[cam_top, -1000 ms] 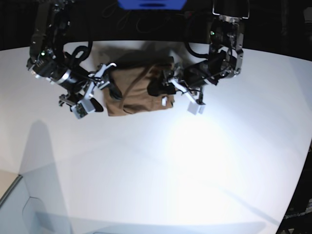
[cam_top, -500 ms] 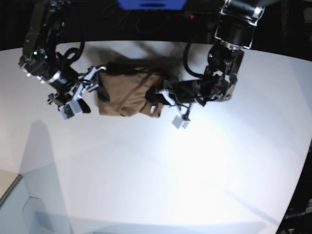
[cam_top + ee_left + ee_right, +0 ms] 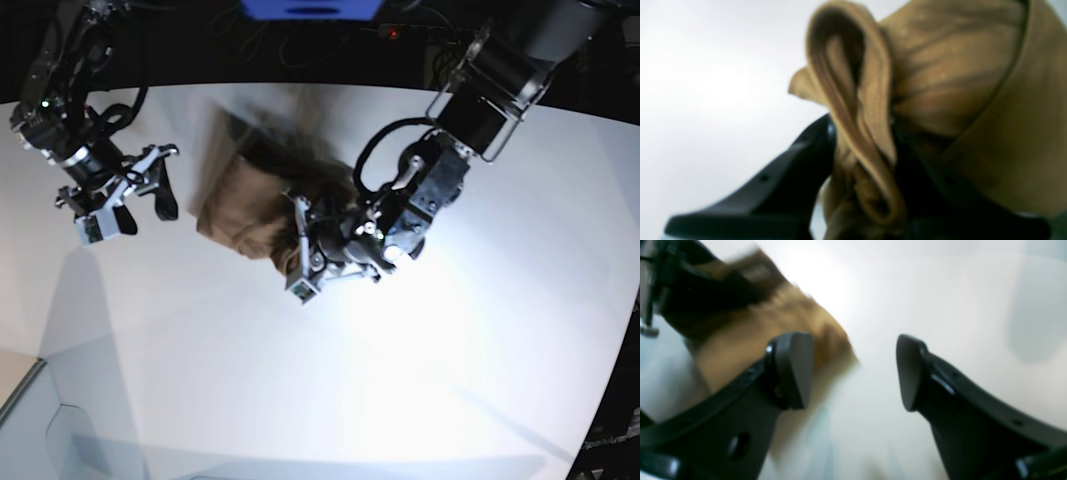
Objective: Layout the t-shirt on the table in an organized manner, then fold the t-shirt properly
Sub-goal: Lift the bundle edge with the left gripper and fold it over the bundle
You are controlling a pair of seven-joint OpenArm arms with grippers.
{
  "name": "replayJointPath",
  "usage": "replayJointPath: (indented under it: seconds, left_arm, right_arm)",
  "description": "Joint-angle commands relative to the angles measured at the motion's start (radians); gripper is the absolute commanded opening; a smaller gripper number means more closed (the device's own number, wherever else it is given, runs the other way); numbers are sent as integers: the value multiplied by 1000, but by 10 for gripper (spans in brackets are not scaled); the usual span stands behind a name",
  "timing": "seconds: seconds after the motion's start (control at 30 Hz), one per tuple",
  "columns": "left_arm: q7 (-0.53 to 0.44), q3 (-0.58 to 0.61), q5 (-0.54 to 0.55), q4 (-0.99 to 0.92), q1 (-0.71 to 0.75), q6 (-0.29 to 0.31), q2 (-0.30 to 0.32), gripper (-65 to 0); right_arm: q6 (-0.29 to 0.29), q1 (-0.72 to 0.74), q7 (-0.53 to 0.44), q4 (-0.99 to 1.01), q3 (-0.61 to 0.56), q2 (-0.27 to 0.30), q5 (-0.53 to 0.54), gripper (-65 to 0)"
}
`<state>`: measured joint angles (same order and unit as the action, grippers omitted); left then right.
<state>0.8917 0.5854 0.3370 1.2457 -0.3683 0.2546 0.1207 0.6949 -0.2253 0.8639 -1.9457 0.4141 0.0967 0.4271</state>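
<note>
Left wrist alone shows left gripper pinching t-shirt, apparently.

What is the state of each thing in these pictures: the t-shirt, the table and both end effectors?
t-shirt: bunched and crumpled, not laid out flat, not folded; one gathered fold pinched by the left end effector.
left end effector: shut on a fold of the t-shirt.
right end effector: open, holding nothing, apart from the t-shirt.
table: bears the t-shirt at its far side.
</note>
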Motion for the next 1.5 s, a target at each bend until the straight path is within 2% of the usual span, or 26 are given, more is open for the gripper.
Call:
replayJointPath:
  seconds: [0.0, 0.23, 0.4, 0.5, 0.53, 0.67, 0.77, 0.9, 1.03, 1.17, 1.3, 1.47]
  left_arm:
    - [-41, 12, -9, 13, -30, -1, -3, -650]
    - [-266, 160, -82, -8, -97, 1, -3, -649]
    - [-305, 356, -111, -91, -191, 2, -6, -649]
    - [-305, 462, -112, -148, -252, 4, -31, -649]
    - [-308, 494, -112, -171, -269, 18, -39, -649]
    - [-354, 528, -114, -275, -300, 176, -88, -649]
    - [-431, 529, -114, -353, -321, 237, -123, -649]
    - [-553, 539, -146, -419, -328, 263, -163, -649]
    - [-601, 545, -375, -433, -323, 271, -209, -649]
    - [-598, 582, -540, -455, -321, 375, -252, -649]
    - [-599, 586, -602, -461, -321, 434, -272, -649]
    - [-596, 580, -612, -461, -321, 432, -278, -649]
  right_arm:
    - [3, 8, -24, -14, 18, 5, 19, -254]
    - [3, -1, -24, -13, 125, 4, 19, -254]
    - [3, -24, -24, -13, 199, 2, 17, -254]
    - [3, -29, -24, -13, 222, 2, 17, -254]
    - [3, -30, -24, -13, 230, 2, 17, -254]
    - [3, -38, -24, -13, 240, -13, 17, -254]
    - [3, -41, -24, -13, 236, -27, 17, -254]
    - [3, -41, -24, -13, 239, -58, 17, -254]
    - [3, -42, -24, -13, 240, -61, 16, -254]
    - [3, -42, -24, -13, 240, -56, 14, -254]
    - [3, -36, -24, -13, 240, -59, 14, -254]
    - [3, -42, -24, -11, 239, -61, 14, -254]
